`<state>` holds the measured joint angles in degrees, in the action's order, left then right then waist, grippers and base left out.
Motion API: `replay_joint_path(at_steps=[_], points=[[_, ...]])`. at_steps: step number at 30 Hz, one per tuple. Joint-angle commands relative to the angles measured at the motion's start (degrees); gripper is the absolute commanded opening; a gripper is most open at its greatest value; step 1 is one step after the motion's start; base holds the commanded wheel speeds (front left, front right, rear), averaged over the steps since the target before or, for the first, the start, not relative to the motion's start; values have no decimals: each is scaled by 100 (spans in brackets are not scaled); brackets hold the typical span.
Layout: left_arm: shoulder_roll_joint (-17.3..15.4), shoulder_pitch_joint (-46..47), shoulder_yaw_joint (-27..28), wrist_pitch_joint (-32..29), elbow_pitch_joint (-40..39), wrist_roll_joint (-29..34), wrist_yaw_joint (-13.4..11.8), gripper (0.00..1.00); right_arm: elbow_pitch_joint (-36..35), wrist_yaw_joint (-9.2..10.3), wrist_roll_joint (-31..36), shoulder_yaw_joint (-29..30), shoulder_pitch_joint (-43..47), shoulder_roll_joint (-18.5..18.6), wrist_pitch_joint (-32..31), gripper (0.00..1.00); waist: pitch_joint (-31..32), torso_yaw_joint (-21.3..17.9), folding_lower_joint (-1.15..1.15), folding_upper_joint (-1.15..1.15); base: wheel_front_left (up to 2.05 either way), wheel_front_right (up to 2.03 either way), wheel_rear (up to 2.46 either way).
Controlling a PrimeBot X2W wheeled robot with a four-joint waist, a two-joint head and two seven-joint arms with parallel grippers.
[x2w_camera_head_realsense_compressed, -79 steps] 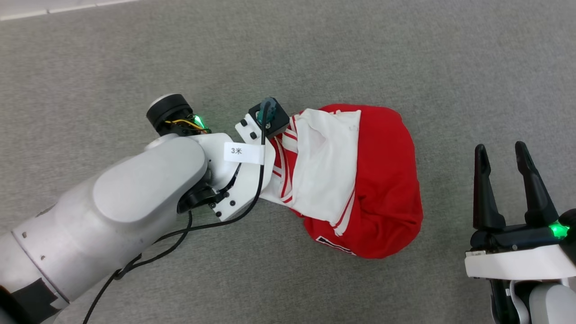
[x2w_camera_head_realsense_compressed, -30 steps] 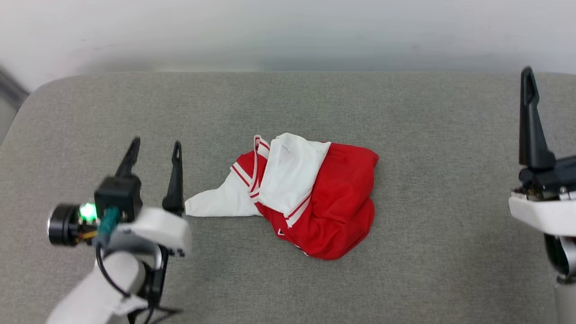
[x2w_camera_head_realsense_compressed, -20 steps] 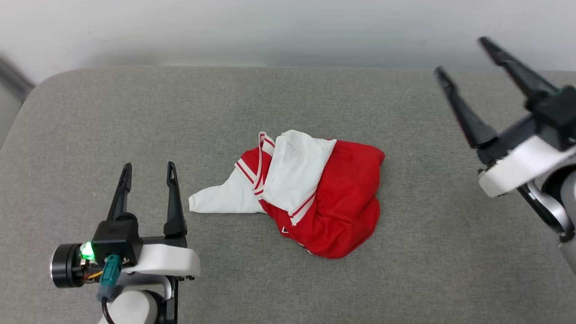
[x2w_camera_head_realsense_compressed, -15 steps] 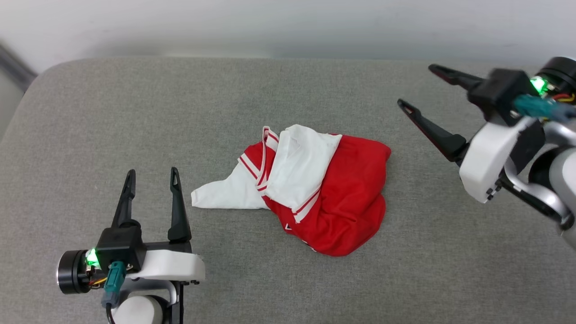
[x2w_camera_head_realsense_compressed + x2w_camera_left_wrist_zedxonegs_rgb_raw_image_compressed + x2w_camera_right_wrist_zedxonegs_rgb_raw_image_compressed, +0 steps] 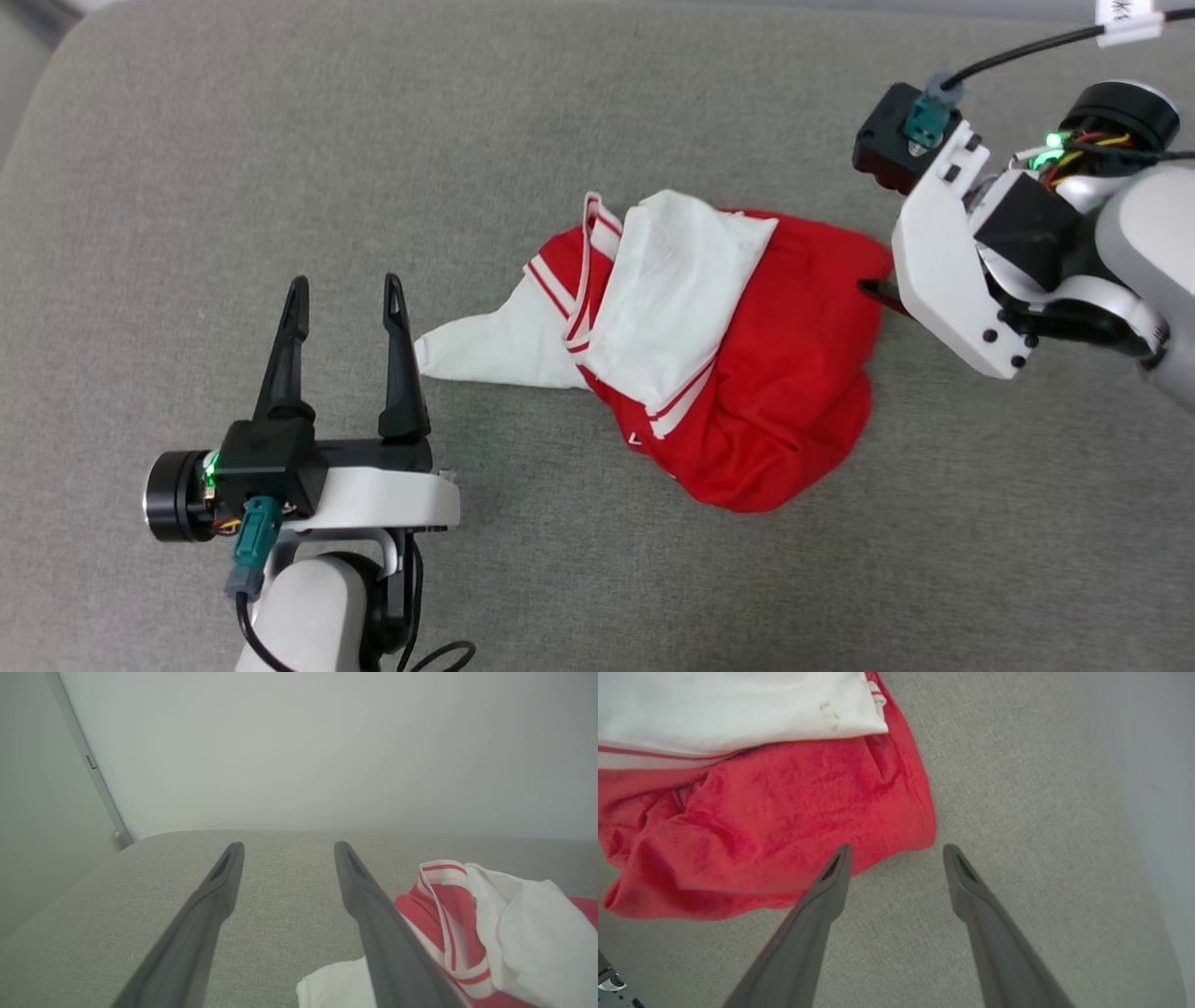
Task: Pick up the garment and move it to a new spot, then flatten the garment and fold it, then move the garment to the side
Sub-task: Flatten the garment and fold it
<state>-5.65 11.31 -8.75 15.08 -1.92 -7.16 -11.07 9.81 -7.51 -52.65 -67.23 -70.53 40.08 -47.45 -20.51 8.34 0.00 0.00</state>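
Observation:
The garment [image 5: 784, 373] lies crumpled on the grey cushion [image 5: 280, 140]: red cloth with a white sleeve folded over it and striped trim. One white corner trails left, toward my left gripper [image 5: 345, 280]. That gripper stands open a little to the garment's left, fingers pointing away from me, with nothing between them. The left wrist view has the garment [image 5: 514, 924] just right of the open left gripper [image 5: 288, 848]. My right gripper [image 5: 896, 851] is open at the right edge of the garment [image 5: 784, 812], one fingertip [image 5: 840, 856] over the red hem. From the head, its wrist hides most of the fingers.
The cushion's rounded corner lies at the far left, with a pale wall [image 5: 327, 742] behind it. A black cable [image 5: 1027, 42] runs from the right wrist camera. Bare grey fabric stretches in front of the garment and to both sides.
The head camera has tilted up to a wider view. My right arm has swung in from the far right and come down at the garment's right edge. The left gripper has risen, moved away and opened.

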Motion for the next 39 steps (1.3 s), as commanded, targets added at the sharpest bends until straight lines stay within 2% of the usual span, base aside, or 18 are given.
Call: replay_joint_path(at_steps=[1,7,13,15,16,17,18,24,28,33,39], points=[[51,86,29,12,-20,43,39,100,92,4,2,-103,-139,-78,-15,100,-274,183,0,0,0,0,0],[217,275,102,12,-20,130,211,100,579,4,80,-547,-155,-324,-109,100,-677,366,0,0,0,0,0],[267,395,86,12,6,135,266,100,425,-22,331,-749,699,-311,-480,100,-838,483,0,0,0,0,0],[275,422,111,12,12,139,271,100,434,-27,341,-766,781,-306,-373,100,-846,484,0,0,0,0,0],[277,431,127,12,16,144,272,100,448,-27,335,-767,761,-315,-330,96,-842,474,0,0,0,0,0],[278,433,140,12,22,141,268,100,464,-26,330,-765,705,-328,-247,28,-831,456,0,0,0,0,0],[278,430,153,12,31,135,265,100,482,-25,325,-756,652,-339,-205,0,-810,435,0,0,0,0,0],[276,319,234,12,79,197,276,100,694,6,30,-616,-63,-319,762,0,-499,251,0,0,0,0,0],[276,109,330,12,111,243,278,100,602,5,-155,-586,-368,-47,1425,0,-114,69,0,0,0,0,0],[275,-212,452,13,139,290,324,100,158,4,-314,-598,-389,654,1877,0,336,-176,0,0,0,0,0],[277,-613,595,13,132,284,331,100,-646,4,-618,-567,219,1828,2115,0,749,-519,0,0,0,0,0]])
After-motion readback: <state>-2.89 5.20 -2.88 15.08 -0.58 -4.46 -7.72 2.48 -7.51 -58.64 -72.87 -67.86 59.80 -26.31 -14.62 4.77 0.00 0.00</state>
